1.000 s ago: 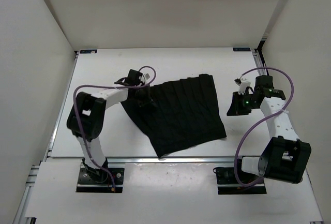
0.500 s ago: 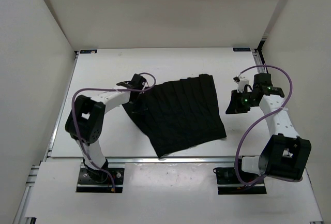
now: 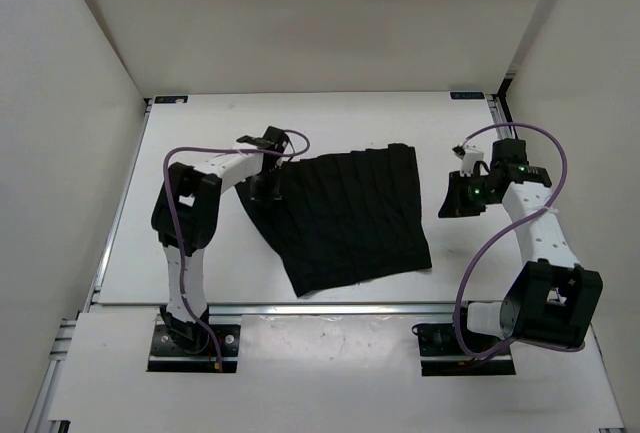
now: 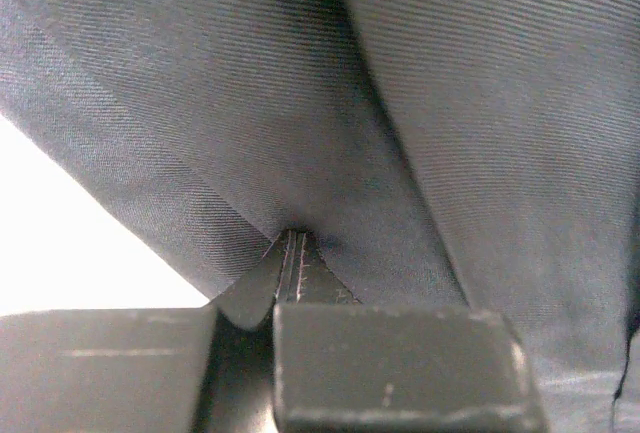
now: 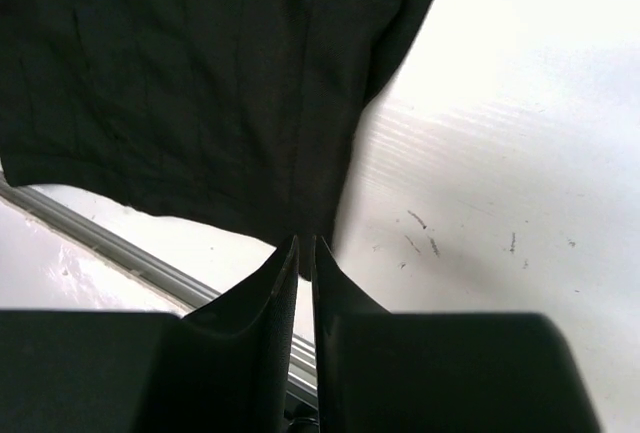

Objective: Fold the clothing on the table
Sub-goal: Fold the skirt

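The white-and-black left arm point(image 3: 222, 169) rises from its base, elbow bent, forearm reaching right. Its black two-finger left gripper point(image 4: 292, 245) points down, shut and pressing on the black pleated clothing point(image 4: 250, 103). The white-and-black right arm point(image 3: 537, 235) bends leftward. Its black right gripper point(image 5: 305, 243) hangs tilted down, fingers almost together, empty.

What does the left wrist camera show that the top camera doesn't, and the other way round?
Only left wrist: the left gripper's shut fingertips pressing on the clothing, weave visible. Only top: the whole garment's outline on the table, and the right gripper standing apart, right of the cloth. Both: black fabric at the left gripper.
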`<state>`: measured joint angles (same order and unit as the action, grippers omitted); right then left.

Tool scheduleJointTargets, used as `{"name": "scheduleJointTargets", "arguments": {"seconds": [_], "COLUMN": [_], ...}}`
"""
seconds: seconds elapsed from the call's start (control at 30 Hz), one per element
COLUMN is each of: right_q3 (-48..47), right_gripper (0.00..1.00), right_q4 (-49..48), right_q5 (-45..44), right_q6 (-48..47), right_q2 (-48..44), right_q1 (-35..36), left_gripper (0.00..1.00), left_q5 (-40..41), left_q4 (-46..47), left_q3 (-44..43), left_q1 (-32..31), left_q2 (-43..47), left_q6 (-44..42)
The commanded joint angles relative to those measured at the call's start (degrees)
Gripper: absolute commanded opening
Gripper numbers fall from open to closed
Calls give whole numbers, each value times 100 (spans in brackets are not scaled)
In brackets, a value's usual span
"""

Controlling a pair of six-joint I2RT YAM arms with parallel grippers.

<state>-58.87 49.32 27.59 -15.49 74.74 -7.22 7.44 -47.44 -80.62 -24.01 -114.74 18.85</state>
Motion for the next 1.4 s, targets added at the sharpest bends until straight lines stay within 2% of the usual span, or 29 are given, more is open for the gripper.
{"name": "scheduleJointTargets", "arguments": {"seconds": [0.0, 0.13, 0.27, 0.4, 0.47, 0.5, 0.57, 0.63, 0.7, 0.8, 0.83, 0.87, 0.93, 1.0, 1.03, 1.1, 1.23, 1.37], "right_q3": [-300, -327, -187, 24, 139, 148, 288, 429, 560, 850, 973, 1026, 1202, 1255, 1281, 1325, 1527, 1624], "right_gripper": [15, 15, 15, 17, 63, 99, 99, 99, 99, 98, 94, 88, 82, 90, 99, 99, 96, 96], "right_q4": [-36, -36, -54, -124, -116, -98, -115, -186, -274, -414, -467, -502, -625, -695, -739, -801, -1029, -1030], "right_q5": [-70, -53, 18, 44, 272, 360, 484, 502, 396, 553, 632, 746, 870, 888, 879, 835, 704, 923], "right_q6": [10, 116, 186, 291, 239, 248, 300, 353, 450, 677, 826, 889, 1038, 1083, 1065, 1074, 1162, 1197], "right_q2": [-187, -328, -425, -582, -584, -618, -653, -645, -654, -557, -487, -443, -372, -285, -285, -241, -249, -188], "right_q1": [-59, -104, -95, -42, -60, -69, -69, 54, 150, 143, 107, 72, 98, 151, 195, 361, 555, 450], "left_gripper": [0, 0, 0, 0, 0, 6, 37, 42, 60, 78, 79, 75, 70, 70, 70, 67, 66, 66], "left_q5": [380, 451, 390, 161, -100, -346, -524, -718, -980, -1156, -1410, -1508, -1973, -1976, -1949, -2088, -2545, -2652], "left_q4": [-46, -169, -240, 198, 566, 882, 1401, 1685, 1625, 1387, 1535, 1701, 1904, 1984, 2080, 2309, 3071, 3505], "left_q3": [-540, -1060, -1955, -1941, -1590, -1197, -422, 604, 1159, 1898, 2249, 2574, 3076, 3525, 3805, 4237, 5150, 5784], "left_q1": [291, 493, 520, 354, 230, 187, 160, 230, 265, 160, 142, 151, 116, -94, -130, -227, 37, 265], "left_q2": [-566, -944, -1357, -869, -369, 96, 842, 1593, 2321, 2893, 3148, 3264, 3711, 3932, 4046, 4170, 4573, 4899], "left_q6": [-258, -189, -171, -206, -285, -355, -129, 64, 233, 259, 329, 478, 777, 1005, 1059, 1278, 1752, 2008]}}
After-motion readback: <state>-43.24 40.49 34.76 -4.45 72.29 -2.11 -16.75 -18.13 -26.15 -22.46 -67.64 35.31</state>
